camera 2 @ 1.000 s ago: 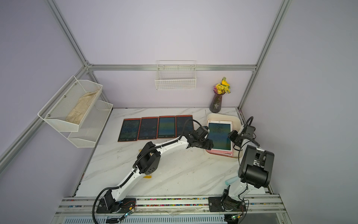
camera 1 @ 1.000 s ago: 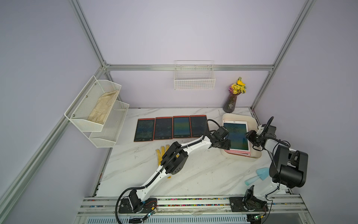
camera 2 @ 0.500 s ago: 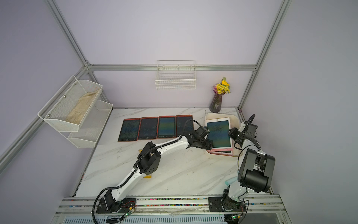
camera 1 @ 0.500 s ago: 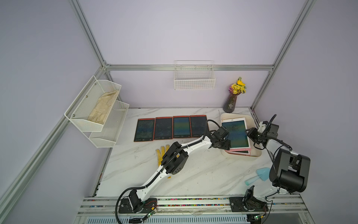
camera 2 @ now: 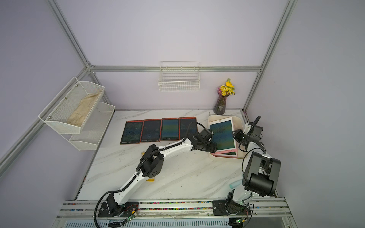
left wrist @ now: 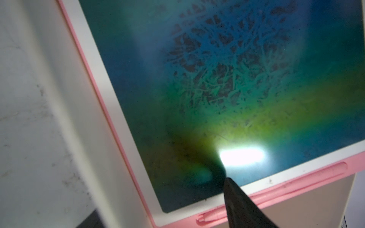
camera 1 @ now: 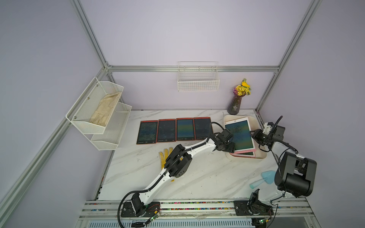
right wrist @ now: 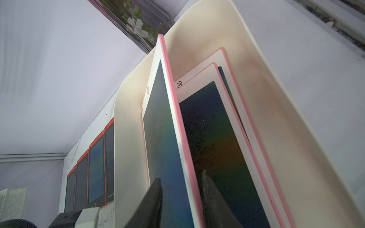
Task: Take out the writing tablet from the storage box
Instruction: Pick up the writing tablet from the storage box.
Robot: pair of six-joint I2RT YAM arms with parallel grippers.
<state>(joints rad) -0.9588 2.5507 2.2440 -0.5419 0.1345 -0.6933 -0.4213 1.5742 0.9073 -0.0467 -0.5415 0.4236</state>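
Writing tablet (camera 2: 222,136) askew in storage box (camera 2: 239,123), left arm (camera 2: 173,147) and right arm (camera 2: 254,145) flanking it, four red tablets (camera 2: 169,129) alongside.

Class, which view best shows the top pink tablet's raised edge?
The right wrist view: the tablet shows edge-on, tilted above two others in the storage box. Both top views show its screen from above; the left wrist view, its screen close up.

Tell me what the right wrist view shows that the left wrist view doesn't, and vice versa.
Right wrist only: right gripper fingers straddling the tilted top tablet, two more tablets beneath it, a row of red tablets. Left wrist only: pink stylus in the tablet's edge, one left gripper fingertip. Both: that tablet and the storage box.
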